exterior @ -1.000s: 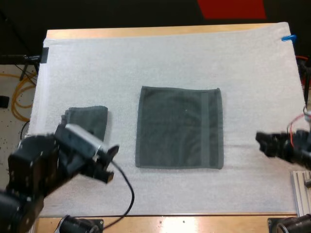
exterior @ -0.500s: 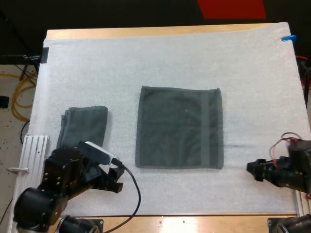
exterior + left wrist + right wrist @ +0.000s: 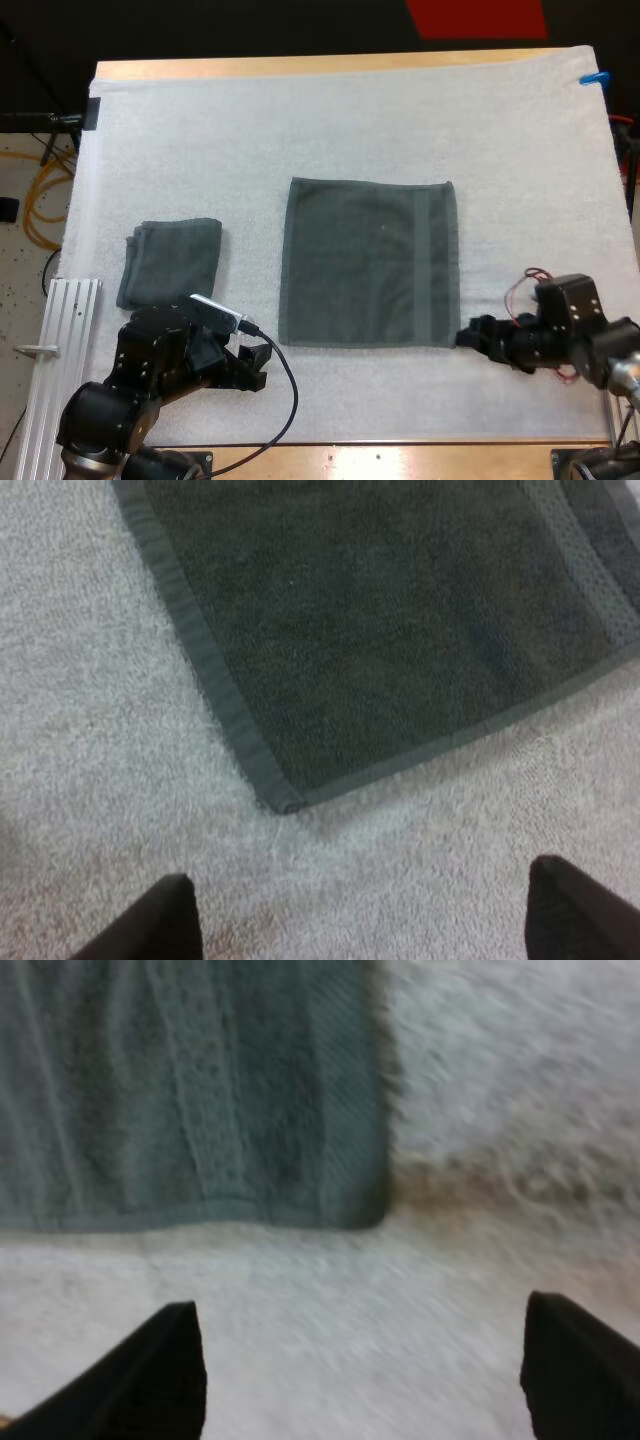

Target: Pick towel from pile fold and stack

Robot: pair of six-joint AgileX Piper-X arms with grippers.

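Where the left gripper (image 3: 250, 365) stood: well above the mat (image 3: 300, 120), just short of the flat towel's near left corner, fingers (image 3: 165, 920) spread wide with nothing between them.
Right gripper (image 3: 470, 338): stood at the near right corner, jaws equally wide apart and empty, the tips close beside the hem.
Flat towel (image 3: 368, 262): lay spread as a square in the middle of the mat, dark grey-green, with a woven band running along its right side.
Folded towel (image 3: 172, 262): sat well apart to the left, a small neat bundle beyond the left arm.
Handling: the cloth looked light, soft and limp, so it would likely sag and drape once lifted rather than keep its shape; not fragile, and the terry should give good grip.
Where to hold: probably the two near corners, pinching the stitched hem from above, one corner per gripper, so the edge rises evenly for a fold toward the far side.
Risk: the fuzzy mat might get pinched along with the hem.
Hard to make out: whether the right set of tips touched the mat; the right wrist view was smeared around the corner; the bundle's layers could not be counted.
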